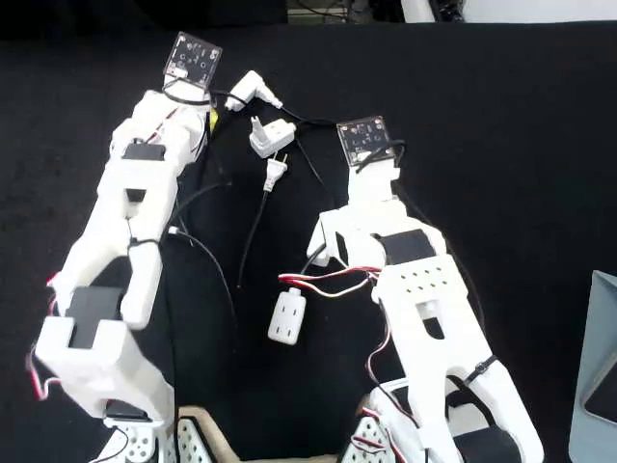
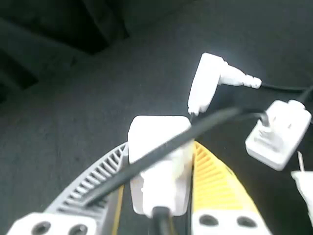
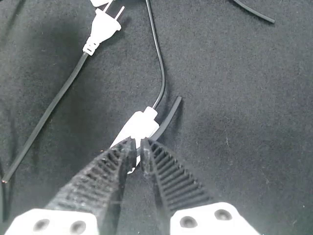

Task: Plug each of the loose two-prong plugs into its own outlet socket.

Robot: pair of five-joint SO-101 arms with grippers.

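My left gripper [image 2: 161, 147], with one grey and one yellow finger, is shut on a white plug block [image 2: 159, 171]; its cable leads back toward the wrist, and a black cable [image 2: 195, 129] lies across it. Beyond it lie an angled white plug [image 2: 210, 81] and a white socket adaptor [image 2: 279, 132] with a plug in it. My right gripper [image 3: 137, 143] is shut above a white multi-socket block lying on the black cloth. A loose two-prong plug [image 3: 105, 27] lies farther off. From above, the loose plug [image 1: 276, 172], adaptor [image 1: 272, 135] and angled plug [image 1: 251, 90] sit between the arms.
A white multi-socket block [image 1: 287, 316] lies on the black cloth [image 1: 501, 145] near the arm bases. Black cables [image 1: 253, 227] trail between the arms. A grey bin [image 1: 596, 376] stands at the right edge.
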